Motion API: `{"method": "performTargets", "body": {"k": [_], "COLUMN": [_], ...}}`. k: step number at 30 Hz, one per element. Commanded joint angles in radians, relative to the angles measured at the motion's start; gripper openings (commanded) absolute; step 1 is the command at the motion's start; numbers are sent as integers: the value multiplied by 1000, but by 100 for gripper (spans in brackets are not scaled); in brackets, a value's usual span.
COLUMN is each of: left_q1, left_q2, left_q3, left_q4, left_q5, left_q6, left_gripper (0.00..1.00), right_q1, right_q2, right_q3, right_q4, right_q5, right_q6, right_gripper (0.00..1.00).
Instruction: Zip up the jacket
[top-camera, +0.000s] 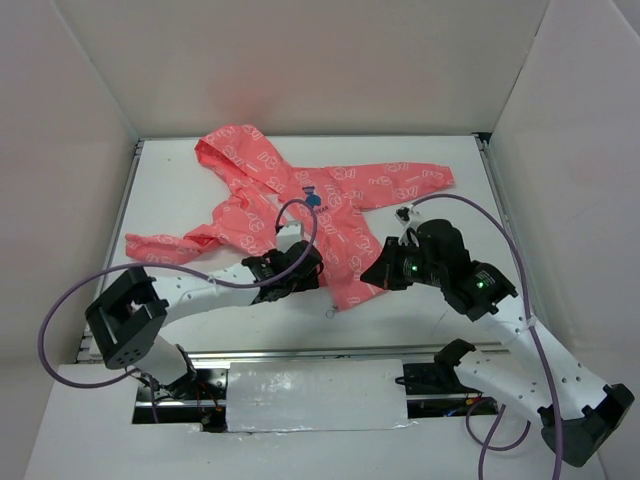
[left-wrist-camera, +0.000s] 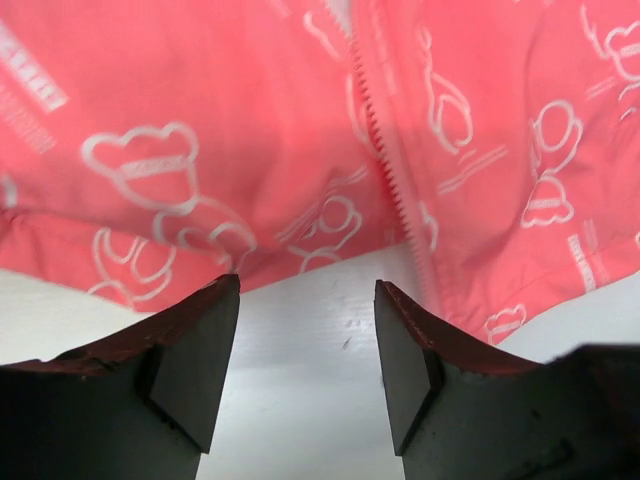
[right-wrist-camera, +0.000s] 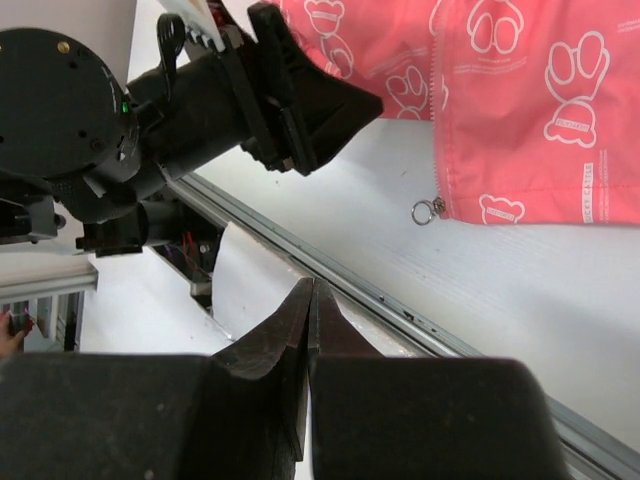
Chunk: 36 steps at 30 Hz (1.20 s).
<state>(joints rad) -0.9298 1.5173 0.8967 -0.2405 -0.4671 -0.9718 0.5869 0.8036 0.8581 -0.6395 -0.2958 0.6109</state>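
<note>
The coral-pink jacket (top-camera: 300, 195) lies flat on the white table, hood at the far left, sleeves spread, blue emblem (top-camera: 313, 199) on the chest. Its zipper (left-wrist-camera: 385, 150) runs down to the hem, and the metal pull ring (right-wrist-camera: 428, 210) lies on the table at the hem's bottom edge, also in the top view (top-camera: 328, 310). My left gripper (left-wrist-camera: 307, 300) is open and empty, low over bare table just short of the hem, left of the zipper. My right gripper (right-wrist-camera: 312, 285) is shut on nothing, hovering right of the hem (top-camera: 372, 278).
White enclosure walls surround the table. A metal rail (right-wrist-camera: 330, 270) runs along the near table edge, with a white taped panel (top-camera: 315, 395) in front. Purple cables (top-camera: 60, 300) loop off both arms. The left arm's wrist (right-wrist-camera: 200, 110) is close to the right gripper.
</note>
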Motion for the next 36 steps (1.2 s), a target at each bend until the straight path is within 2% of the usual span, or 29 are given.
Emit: {"method": "performTargets", "body": {"k": [1, 7, 11, 13, 14, 16, 17, 19, 22, 23, 29, 31, 33, 36], "left_q1": [3, 3, 3, 2, 0, 0, 0, 0, 0, 0, 3, 3, 2, 5], "left_q2": [65, 280, 317, 293, 241, 180, 128, 84, 9, 3, 162, 213, 237, 270], "left_q3": [94, 257, 251, 211, 182, 95, 70, 21, -47, -57, 2, 44, 71, 80], "left_q4": [9, -97, -109, -105, -77, 22, 50, 96, 156, 155, 83, 43, 3, -2], "left_q5": [-15, -79, -77, -82, -73, -54, -47, -39, -30, -28, -2, -24, -47, -50], "left_q6": [4, 1, -8, -28, -24, -21, -13, -10, -8, -13, 4, -14, -25, -16], "left_gripper": [69, 62, 52, 41, 44, 57, 69, 74, 74, 70, 67, 60, 59, 63], "right_q1": [10, 13, 11, 13, 13, 11, 13, 14, 14, 14, 14, 17, 16, 16], "right_q2": [2, -12, -38, -47, -46, -43, -43, -40, -38, -37, -24, -18, -18, -20], "right_q3": [35, 55, 59, 64, 64, 56, 52, 39, 38, 39, 59, 73, 82, 82], "right_q4": [55, 23, 3, -11, -15, -17, -15, 0, 3, 1, 11, 3, -3, -9], "right_q5": [-17, -6, 20, 37, 38, 32, 29, 14, 11, 9, -2, 6, 18, 24], "right_q6": [-16, -28, -30, -36, -39, -39, -37, -28, -25, -26, -25, -31, -36, -37], "right_gripper": [0, 0, 0, 0, 0, 0, 0, 0, 0, 0, 0, 0, 0, 0]}}
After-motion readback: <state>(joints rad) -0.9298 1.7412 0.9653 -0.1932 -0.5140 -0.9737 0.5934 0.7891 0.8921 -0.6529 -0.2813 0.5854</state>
